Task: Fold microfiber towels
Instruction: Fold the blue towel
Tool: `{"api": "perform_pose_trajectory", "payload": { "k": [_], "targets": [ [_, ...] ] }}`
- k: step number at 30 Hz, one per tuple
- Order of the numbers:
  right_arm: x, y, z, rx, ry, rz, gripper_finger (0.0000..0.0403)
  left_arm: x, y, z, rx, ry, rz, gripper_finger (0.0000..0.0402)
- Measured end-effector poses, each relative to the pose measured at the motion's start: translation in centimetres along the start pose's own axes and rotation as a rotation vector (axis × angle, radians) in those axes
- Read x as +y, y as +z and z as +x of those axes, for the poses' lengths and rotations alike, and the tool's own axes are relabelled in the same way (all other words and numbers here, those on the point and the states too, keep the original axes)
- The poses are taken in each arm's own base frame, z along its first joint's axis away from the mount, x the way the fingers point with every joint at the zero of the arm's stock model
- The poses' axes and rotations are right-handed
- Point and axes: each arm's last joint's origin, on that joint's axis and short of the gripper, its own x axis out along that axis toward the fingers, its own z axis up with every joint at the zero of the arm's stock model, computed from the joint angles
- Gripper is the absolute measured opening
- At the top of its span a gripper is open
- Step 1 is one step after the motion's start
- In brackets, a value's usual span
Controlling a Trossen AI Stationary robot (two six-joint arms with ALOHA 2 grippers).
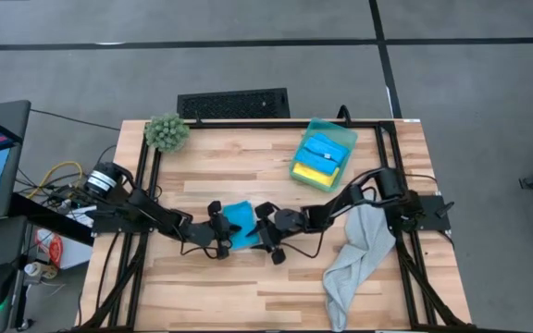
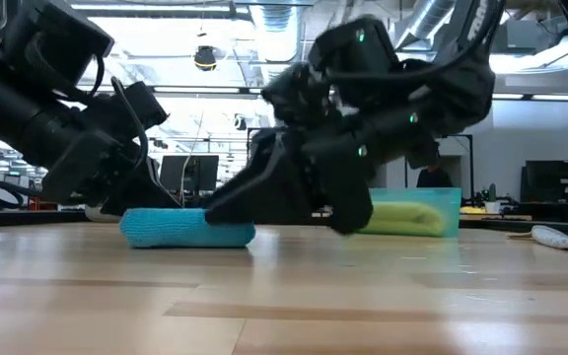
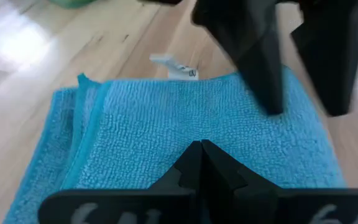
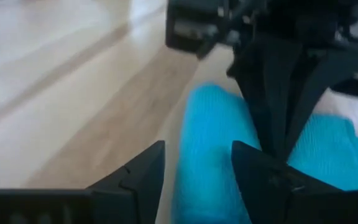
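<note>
High view: the folded blue towel [image 1: 240, 225] lies mid-table between both grippers. The left gripper [image 1: 220, 231], fingers pressed together, rests on its left side; the right gripper [image 1: 268, 230], spread, sits just right, seemingly empty and about equally near.
</note>
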Motion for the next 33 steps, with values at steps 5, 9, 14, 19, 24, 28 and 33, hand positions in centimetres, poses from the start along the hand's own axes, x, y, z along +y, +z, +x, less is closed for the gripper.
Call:
{"api": "perform_pose_trajectory", "payload": {
  "k": [5, 9, 14, 19, 24, 28, 33],
  "targets": [
    [-0.1, -1.8, 0.6, 0.039, 0.002, 0.012, 0.0212, 0.1, -0.5, 0.3, 0.023, 0.014, -0.015, 0.0000],
    [0.1, -2.6, 1.1, 0.053, 0.009, 0.025, 0.0206, 0.2, -0.4, 0.3, 0.026, 0.010, -0.025, 0.0000],
    [0.0, -2.2, 0.9, 0.069, -0.037, 0.070, 0.0162, 0.3, -0.3, 0.4, 0.029, -0.020, -0.041, 0.0000],
    [-0.2, -1.1, 0.2, 0.101, -0.077, 0.083, 0.0049, 0.2, -0.1, 0.5, 0.022, -0.051, -0.088, 0.0000],
    [-0.8, 0.4, -0.8, 0.107, -0.080, 0.119, 0.0032, -1.2, 1.7, 0.3, -0.022, -0.139, -0.099, 0.0000],
    [-0.9, 0.6, -1.1, 0.135, -0.074, 0.152, 0.0051, -1.9, 3.8, -0.7, -0.094, -0.117, -0.038, 0.0000],
    [-0.6, 0.7, -1.1, 0.126, -0.031, 0.163, 0.0028, -1.0, 3.6, -0.9, -0.050, 0.052, 0.055, 0.0000]
  ]
}}
